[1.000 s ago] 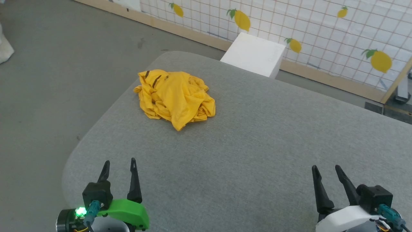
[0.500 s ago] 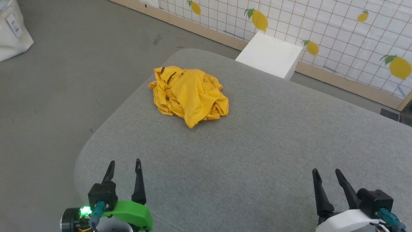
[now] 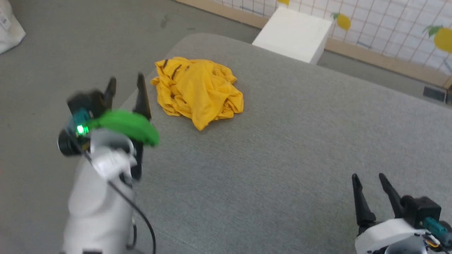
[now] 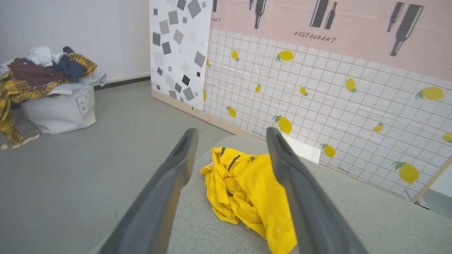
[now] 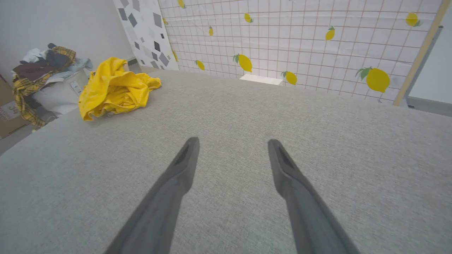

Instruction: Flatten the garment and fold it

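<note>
garment: the yellow tee (image 3: 197, 90) is a crumpled heap on the grey desk (image 3: 275, 141), up by the far left corner and pretty close to the left edge. A few black stripes peek out on top, otherwise it's plain yellow folds
left hand (image 3: 126, 78): spread wide, holding nothing, raised by the left edge of the desk just short of the heap. It's blurry in the head view, but the left wrist view lines the heap up right between the two fingers, no contact yet
right hand (image 3: 368, 175): also spread wide and empty, low over the near right part of the desk, well apart from the garment
progress: basically zero imo, nothing flattened, nothing folded
risk 1: that heap is near the edge, so a sideways nudge or a sloppy drag could dump it on the floor
risk 2: the folds are bunched tight, so a pinch in the middle would likely grab several layers and lift a ball instead of opening it up
risk 3: going too deep could snag the desk's fabric cover along with the shirt
risk 4: the right hand has a long reach to help, so a solo lift by the left one probably leaves the tee twisted
</note>
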